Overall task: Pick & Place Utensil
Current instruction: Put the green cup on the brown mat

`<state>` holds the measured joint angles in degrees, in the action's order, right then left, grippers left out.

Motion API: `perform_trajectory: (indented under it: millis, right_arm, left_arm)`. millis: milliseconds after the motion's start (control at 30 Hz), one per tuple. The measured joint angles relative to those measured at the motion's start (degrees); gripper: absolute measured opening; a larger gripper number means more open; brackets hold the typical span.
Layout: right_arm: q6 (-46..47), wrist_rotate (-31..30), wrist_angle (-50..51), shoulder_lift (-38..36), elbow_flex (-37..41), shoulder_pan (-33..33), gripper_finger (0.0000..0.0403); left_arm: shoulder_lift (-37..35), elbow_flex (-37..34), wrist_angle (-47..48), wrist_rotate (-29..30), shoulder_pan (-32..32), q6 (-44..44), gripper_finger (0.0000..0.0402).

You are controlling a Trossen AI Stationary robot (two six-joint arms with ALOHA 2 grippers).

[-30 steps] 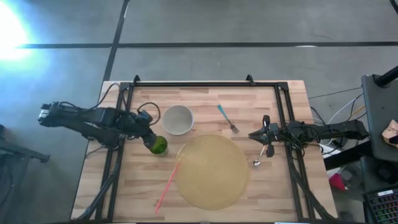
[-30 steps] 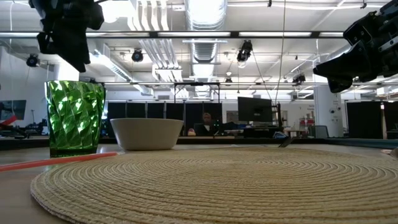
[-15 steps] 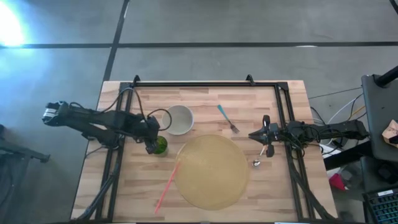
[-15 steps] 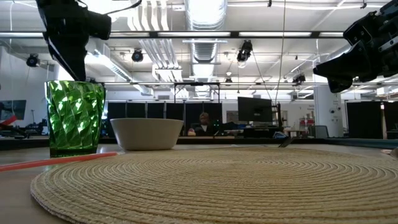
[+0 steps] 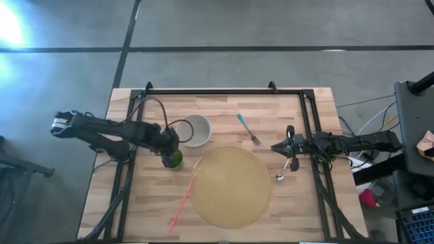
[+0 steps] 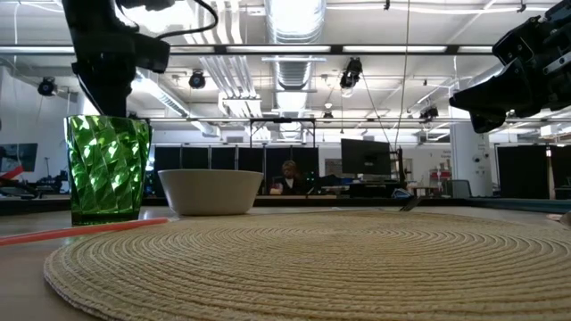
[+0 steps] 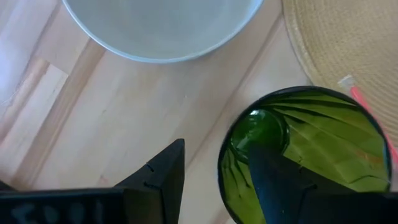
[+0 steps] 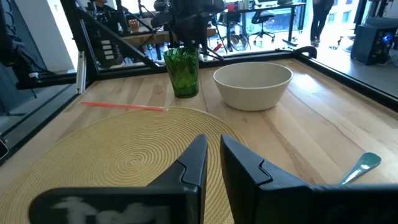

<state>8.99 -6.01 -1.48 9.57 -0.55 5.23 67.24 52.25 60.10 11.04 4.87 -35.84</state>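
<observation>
A teal-handled fork [image 5: 247, 129] lies on the wooden table between the white bowl [image 5: 194, 130] and my right gripper. A metal spoon [image 5: 280, 176] lies at the round woven placemat's [image 5: 230, 186] right edge. My left gripper [image 7: 214, 168] is open over the green cup [image 7: 311, 143]. One finger stands inside the cup's mouth and the other outside its wall. I cannot tell whether either finger touches it. My right gripper [image 5: 274, 146] hovers shut and empty right of the fork, above the table.
A pink straw [image 5: 183, 200] lies along the placemat's left edge, near the cup [image 5: 175, 160]. The bowl [image 8: 252, 84] stands just beyond the cup. A black frame [image 5: 203, 91] runs along the far edge and both sides of the table.
My left gripper has gone almost straight down at the green cup. The cup has stayed where it was.
</observation>
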Motion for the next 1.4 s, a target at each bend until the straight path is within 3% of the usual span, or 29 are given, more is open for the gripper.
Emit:
perform_trajectory:
  millis: [333,767,1000,1400]
  right_arm:
    - [0.0,0.0,0.0,0.0,0.0,0.0,0.0043]
    - [0.0,0.0,0.0,0.0,0.0,0.0,0.0043]
    - [0.0,0.0,0.0,0.0,0.0,0.0,0.0043]
    - [0.0,0.0,0.0,0.0,0.0,0.0,0.0043]
  left_arm:
    - [3.3,0.0,0.0,-3.9,-1.1,1.5,0.0149]
    - [3.7,0.1,-0.1,-7.5,-1.1,3.1,0.0009]
    - [3.4,2.8,0.1,-7.5,-1.1,2.1,0.0005]
    - [3.4,15.5,0.0,-7.0,-1.1,-5.0,0.0003]
